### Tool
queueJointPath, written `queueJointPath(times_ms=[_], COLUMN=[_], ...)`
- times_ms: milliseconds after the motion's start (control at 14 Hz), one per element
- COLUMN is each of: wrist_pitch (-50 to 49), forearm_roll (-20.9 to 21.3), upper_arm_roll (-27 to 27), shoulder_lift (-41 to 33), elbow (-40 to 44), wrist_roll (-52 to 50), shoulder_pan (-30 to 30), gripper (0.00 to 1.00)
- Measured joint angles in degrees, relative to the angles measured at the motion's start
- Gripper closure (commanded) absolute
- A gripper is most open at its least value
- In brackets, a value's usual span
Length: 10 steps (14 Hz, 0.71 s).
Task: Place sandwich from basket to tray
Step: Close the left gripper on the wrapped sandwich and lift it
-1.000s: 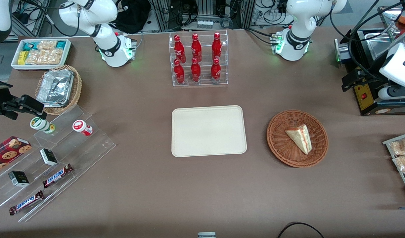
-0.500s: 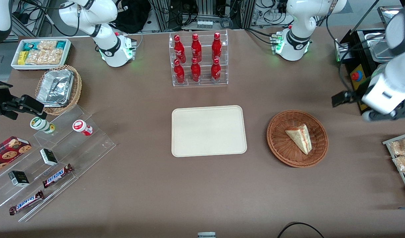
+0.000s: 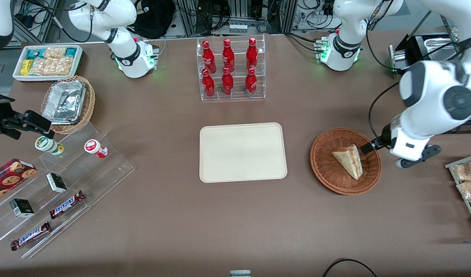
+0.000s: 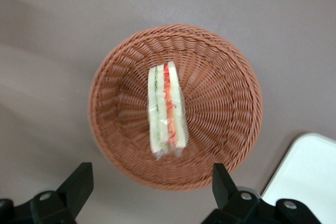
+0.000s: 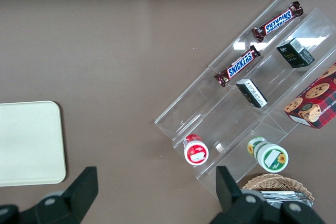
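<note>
I have the gripper [image 4: 149, 190] hanging above the basket [image 3: 328, 173], its two fingers spread wide apart and holding nothing; in the wrist view they frame the basket's rim with the sandwich [image 4: 167, 109] lying between their lines, which is why I judge this to be the approach for a grasp. In the front view the gripper [image 3: 368, 147] sits over the basket's edge toward the working arm's end of the table. The sandwich [image 3: 349, 161] rests inside the basket on its side, its red and green filling stripe turned up toward the wrist camera, so the pale bread faces stand where the fingers could close on them. The tray [image 3: 243, 152] lies flat beside the basket, toward the parked arm's end, close enough for a short carry. I judge nothing is lifted yet: next I would lower, centre over the wedge and close gently, since soft bread will crush.
</note>
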Motion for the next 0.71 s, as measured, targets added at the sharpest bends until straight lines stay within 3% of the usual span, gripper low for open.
queueJointPath(times_ms=[286,714], wrist_pitch=[11.12,21.62], forearm_roll=[0.0,0.01], upper_arm_roll=[-0.58,-0.86], shoulder_lift=[2.11,5.76], elbow=[-7.8,-14.4], wrist_roll=[-5.7,-6.31], shoulder_pan=[0.0,0.0], gripper=[0.0,0.0])
